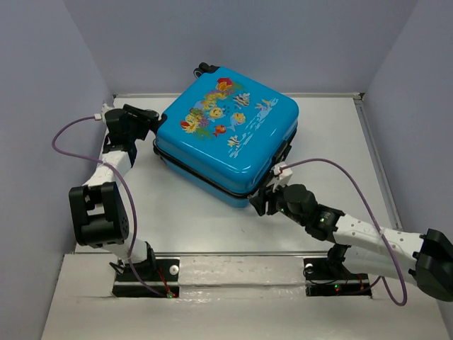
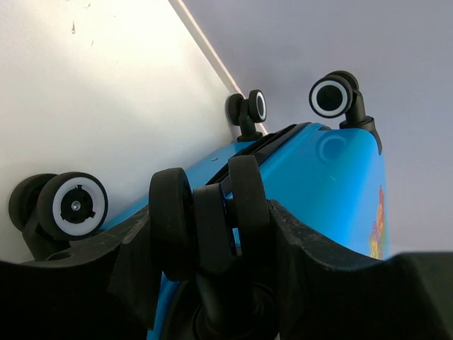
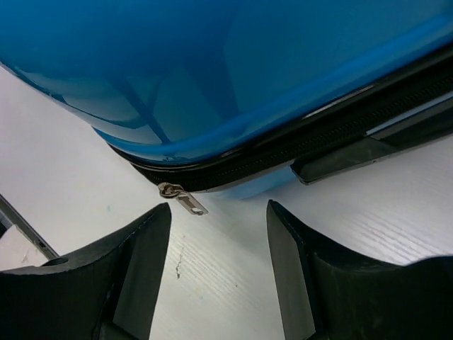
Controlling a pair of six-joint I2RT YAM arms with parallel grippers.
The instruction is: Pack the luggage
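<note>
Top external: luggage [image 1: 226, 131] near back wall [image 1: 283, 42]

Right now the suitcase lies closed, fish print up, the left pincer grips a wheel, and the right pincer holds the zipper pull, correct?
Not quite. The right wrist view shows the right pincer open, the zipper pull lying just beyond its tips, untouched. The rest stands: suitcase closed, left pincer on a wheel.
</note>
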